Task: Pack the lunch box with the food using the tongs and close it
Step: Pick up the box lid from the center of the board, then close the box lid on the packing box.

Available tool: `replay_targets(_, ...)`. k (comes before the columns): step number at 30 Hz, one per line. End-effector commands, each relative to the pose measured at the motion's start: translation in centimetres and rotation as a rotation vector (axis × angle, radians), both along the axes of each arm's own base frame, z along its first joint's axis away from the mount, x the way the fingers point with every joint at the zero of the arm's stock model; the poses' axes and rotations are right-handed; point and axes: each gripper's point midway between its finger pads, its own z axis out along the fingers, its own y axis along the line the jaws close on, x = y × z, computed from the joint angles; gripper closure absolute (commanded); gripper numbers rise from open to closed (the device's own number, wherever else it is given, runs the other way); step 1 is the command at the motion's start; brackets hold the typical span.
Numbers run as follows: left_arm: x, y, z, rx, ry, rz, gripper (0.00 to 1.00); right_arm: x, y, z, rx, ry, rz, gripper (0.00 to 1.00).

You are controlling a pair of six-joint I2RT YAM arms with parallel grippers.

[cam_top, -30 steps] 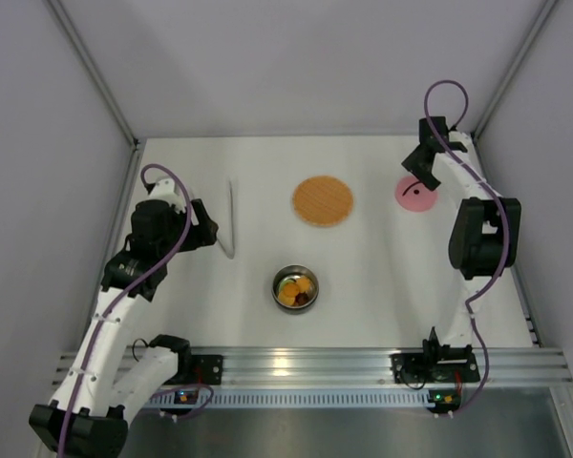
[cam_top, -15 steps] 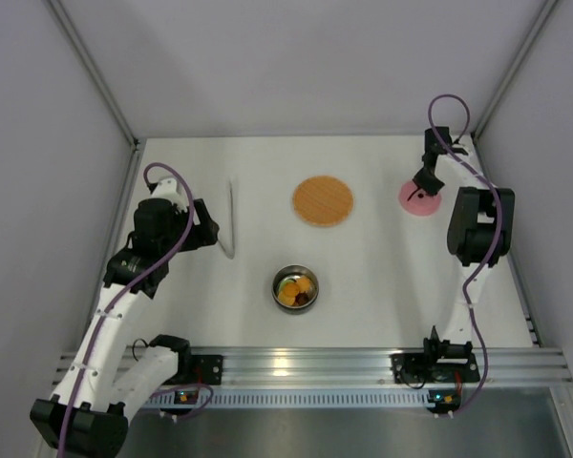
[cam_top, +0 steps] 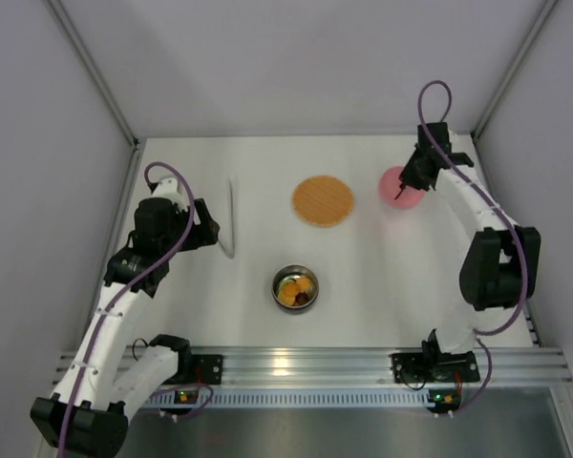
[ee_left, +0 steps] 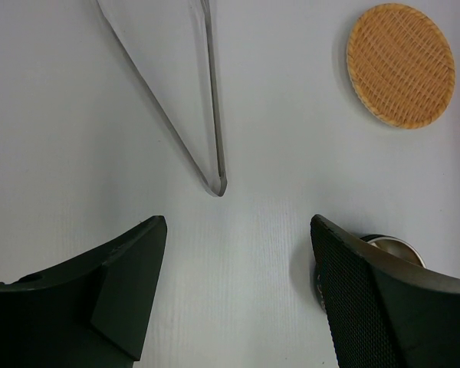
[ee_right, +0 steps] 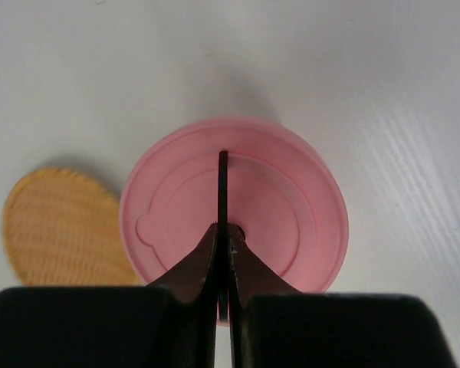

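Note:
The lunch box (cam_top: 295, 286), a small steel bowl, stands at front centre with food pieces (cam_top: 299, 289) inside; its rim (ee_left: 391, 244) peeks past my left gripper's right finger. The pink lid (cam_top: 392, 181) (ee_right: 291, 215) hangs from my right gripper (cam_top: 402, 191) (ee_right: 224, 230), which is shut on its thin black handle (ee_right: 223, 184), a little above the table. The tongs (cam_top: 231, 218) (ee_left: 207, 115) lie flat at the left, their joined end toward my left gripper (cam_top: 205, 232) (ee_left: 238, 230). That gripper stands open just short of them, with nothing between its fingers.
A flat orange-brown woven plate (cam_top: 322, 200) (ee_left: 399, 64) (ee_right: 54, 226) lies at back centre, just left of the lid. Grey walls close in the table on the left, back and right. An aluminium rail (cam_top: 296, 367) runs along the near edge.
My right gripper came down on the lid, shut on its handle, and carried the lid left toward the woven plate. The left arm stayed put.

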Motion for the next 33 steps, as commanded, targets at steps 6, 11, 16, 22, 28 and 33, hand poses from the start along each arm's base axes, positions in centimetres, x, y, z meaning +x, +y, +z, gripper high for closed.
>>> replay_targets(6,0.4,-0.3,0.1,-0.002,-0.013,-0.015,0.20,-9.8,18.6,12.5,-0.069,-0.286,0.665,1.00)
replay_targets(11,0.6,-0.4,-0.3,0.002,0.002,-0.016,0.20,-15.9,24.2,10.7,-0.067,-0.230,0.899,1.00)
replay_targets(16,0.7,-0.4,-0.4,0.001,0.008,-0.014,0.20,-21.0,28.3,6.0,-0.129,-0.112,1.066,1.00)
replay_targets(22,0.7,-0.3,-0.6,0.006,0.018,-0.012,0.20,-24.2,32.7,3.1,-0.144,-0.068,1.178,1.00)
replay_targets(28,0.7,-0.3,-0.7,0.008,0.022,-0.011,0.20,-25.5,34.8,1.5,-0.168,-0.032,1.218,1.00)
replay_targets(33,0.7,-0.4,-0.8,0.007,0.024,-0.014,0.20,-26.1,35.1,0.1,-0.137,-0.010,1.225,1.00)
